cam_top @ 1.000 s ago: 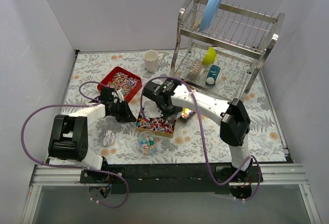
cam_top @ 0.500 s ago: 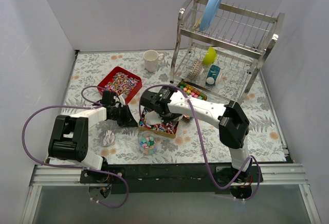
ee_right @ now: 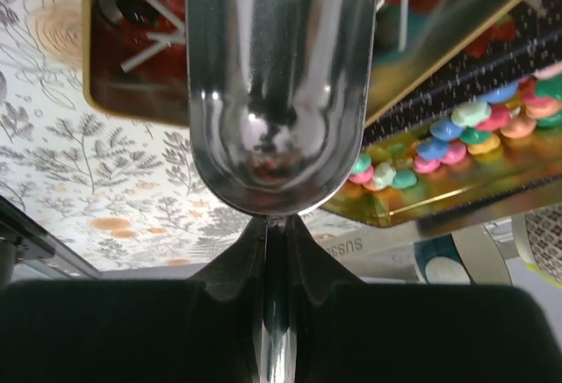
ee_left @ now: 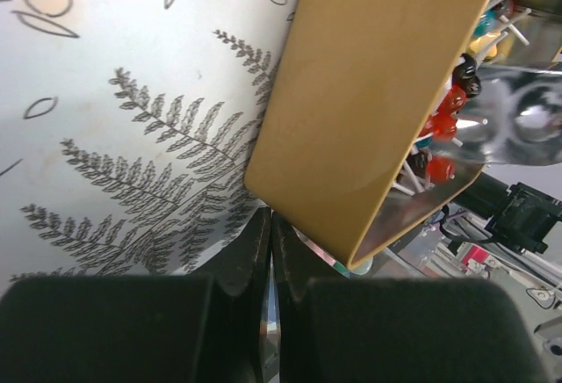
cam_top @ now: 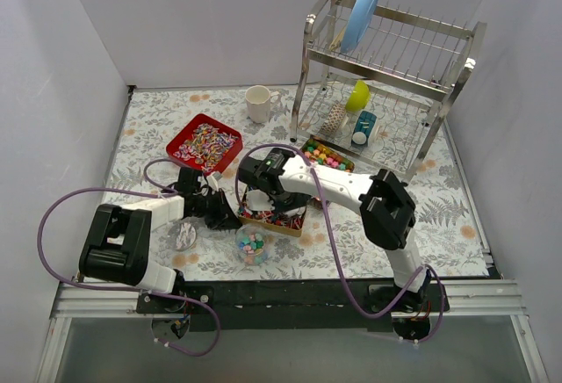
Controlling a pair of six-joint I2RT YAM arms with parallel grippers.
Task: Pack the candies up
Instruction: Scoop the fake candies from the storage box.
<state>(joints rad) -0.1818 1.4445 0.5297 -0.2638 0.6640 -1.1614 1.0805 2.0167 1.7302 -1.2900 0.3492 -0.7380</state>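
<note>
Step in hand, as I judge it: scooping candies out of the gold tray (ee_left: 351,93).

Right gripper (ee_right: 268,244) is clamped on the handle of the scoop (ee_right: 277,93). The bowl looks bare (only reflections), its mouth over the tray's candies (ee_right: 145,23), red ones on white sticks.

Left gripper (ee_left: 270,225): fingers pressed together right at the tray's near corner; whether a lip is pinched, cannot tell.

To do it well:
- keep that corner braced so the tray cannot skid
- drive the scoop low and flat under the heap, then lift level
- carry to the clear cup (cam_top: 250,247) without tipping

More candies lie in a second gold tray (ee_right: 457,194) just beside.

Versus a second ago:
- right gripper has shifted slightly toward the near side, uncovering more of the second tray in the overhead view
- left gripper has slid toward the tray corner and closed its last gap
- gold tray sits about where it was
</note>
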